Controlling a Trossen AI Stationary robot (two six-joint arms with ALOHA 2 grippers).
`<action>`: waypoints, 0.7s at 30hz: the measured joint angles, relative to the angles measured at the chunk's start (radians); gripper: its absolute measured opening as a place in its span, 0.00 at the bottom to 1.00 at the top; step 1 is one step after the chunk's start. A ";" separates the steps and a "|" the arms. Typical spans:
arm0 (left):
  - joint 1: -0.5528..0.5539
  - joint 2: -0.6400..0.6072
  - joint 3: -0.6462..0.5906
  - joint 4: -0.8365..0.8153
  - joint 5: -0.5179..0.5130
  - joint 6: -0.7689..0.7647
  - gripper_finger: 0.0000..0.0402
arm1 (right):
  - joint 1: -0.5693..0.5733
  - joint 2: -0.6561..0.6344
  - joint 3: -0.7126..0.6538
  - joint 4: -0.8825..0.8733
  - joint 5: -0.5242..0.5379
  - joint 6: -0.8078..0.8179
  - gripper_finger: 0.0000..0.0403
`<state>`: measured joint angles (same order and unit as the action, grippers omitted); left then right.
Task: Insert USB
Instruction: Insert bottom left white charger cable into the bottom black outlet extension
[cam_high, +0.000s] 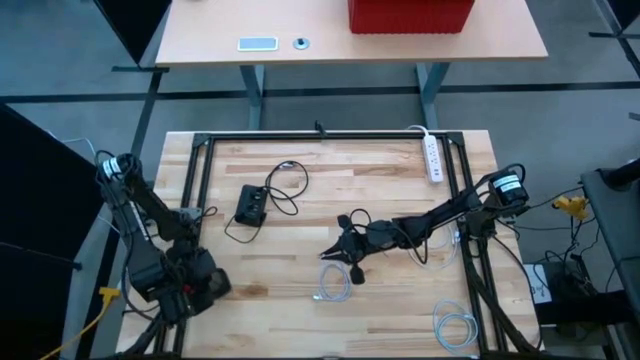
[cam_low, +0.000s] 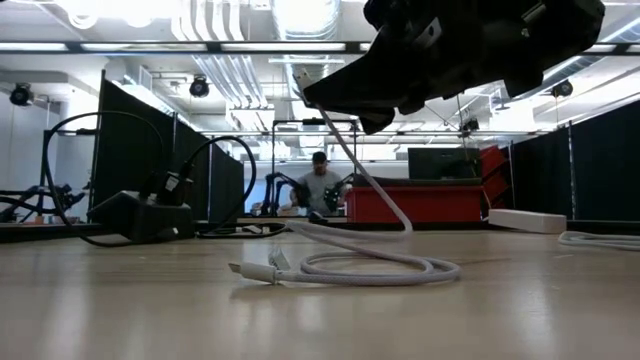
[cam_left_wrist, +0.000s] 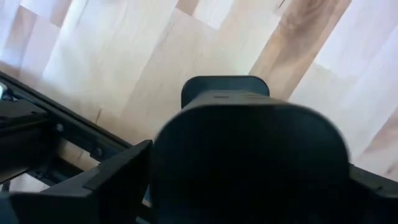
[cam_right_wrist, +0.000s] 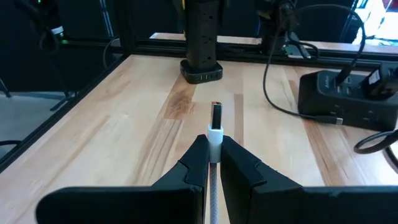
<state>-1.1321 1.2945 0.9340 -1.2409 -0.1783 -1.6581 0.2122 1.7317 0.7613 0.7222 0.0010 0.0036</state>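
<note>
A white USB cable lies coiled on the wooden table, and its free connector rests on the wood. My right gripper hovers mid-table above the coil, shut on the cable's other plug. The black hub sits on the table toward the far left of that gripper, with black cords plugged into it. My left arm is folded at the near left corner; its wrist view shows its own dark body, the table and a frame rail. My right gripper pinches the white housing of the USB plug between its two fingertips. The fingers lie level, pointing toward the table's left, along the plug. The metal tip sticks out ahead. The plug is lifted clear, and the cable hangs slack down to the coil.
A white power strip lies by the far right frame rail. A second white cable coil sits near the near right corner. A black power block with USB ports is ahead of the right gripper. Black frame rails border the table.
</note>
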 joint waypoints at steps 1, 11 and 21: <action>-0.002 0.000 -0.014 0.017 0.001 0.000 0.83 | -0.002 0.000 0.001 0.000 0.000 0.000 0.03; -0.009 -0.008 -0.119 0.166 -0.063 -0.002 0.65 | -0.026 0.000 0.002 -0.001 -0.001 -0.003 0.03; -0.005 0.012 -0.117 0.177 -0.445 -0.050 0.65 | -0.049 0.000 0.002 -0.002 -0.004 -0.022 0.03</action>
<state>-1.1367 1.3065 0.8167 -1.0637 -0.6234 -1.7082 0.1629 1.7317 0.7637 0.7201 -0.0034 -0.0181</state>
